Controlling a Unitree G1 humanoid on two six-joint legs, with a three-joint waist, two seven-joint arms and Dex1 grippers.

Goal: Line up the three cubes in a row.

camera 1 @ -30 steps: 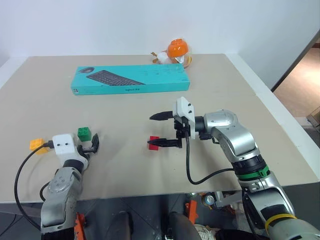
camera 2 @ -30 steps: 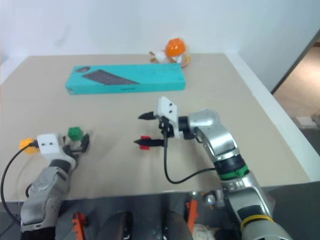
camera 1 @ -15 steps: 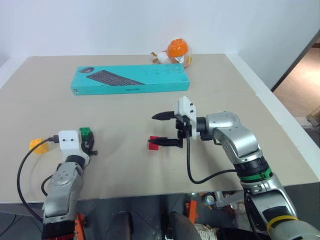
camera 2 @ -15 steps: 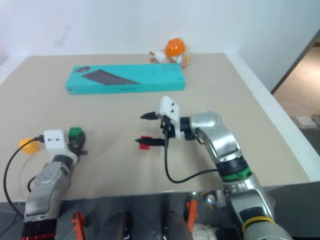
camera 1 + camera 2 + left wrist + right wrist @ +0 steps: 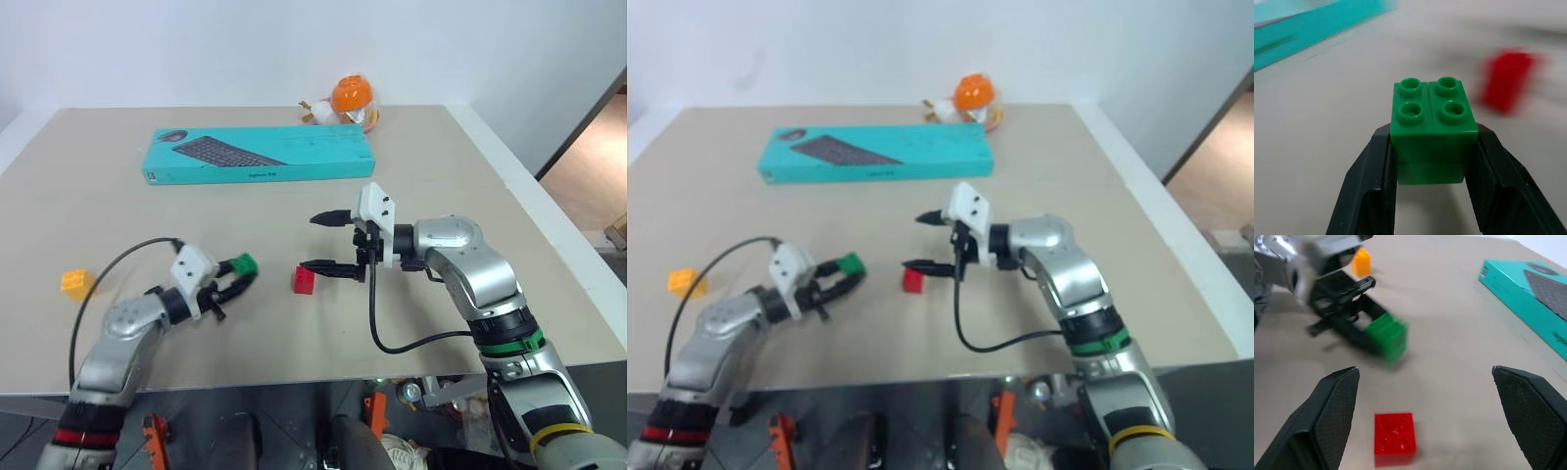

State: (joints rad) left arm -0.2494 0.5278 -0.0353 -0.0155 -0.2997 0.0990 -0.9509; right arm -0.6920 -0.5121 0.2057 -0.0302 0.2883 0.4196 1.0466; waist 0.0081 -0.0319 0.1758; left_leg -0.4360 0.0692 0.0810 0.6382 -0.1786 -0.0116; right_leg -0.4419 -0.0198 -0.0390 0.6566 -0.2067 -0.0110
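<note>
My left gripper (image 5: 235,276) is shut on the green cube (image 5: 244,262), which it holds just above the table; the cube sits studs-up between the black fingers (image 5: 1371,181). A short way to the right, the red cube (image 5: 304,280) lies on the table. Beyond it my right gripper (image 5: 314,243) hovers open, pointing left with nothing between its fingers, and the red cube (image 5: 1395,438) is below and just off the tip of its nearer finger. The yellow-orange cube (image 5: 75,283) rests far left near the table's front.
A long teal keyboard box (image 5: 257,155) lies across the back of the table, with a round orange toy (image 5: 349,96) behind it. The left arm's black cable (image 5: 118,269) loops over the table between the yellow-orange cube and the gripper.
My left gripper shut on the green cube and swung it right toward the red cube, turning its wrist. My right gripper eased slightly right, still open, uncovering the red cube.
</note>
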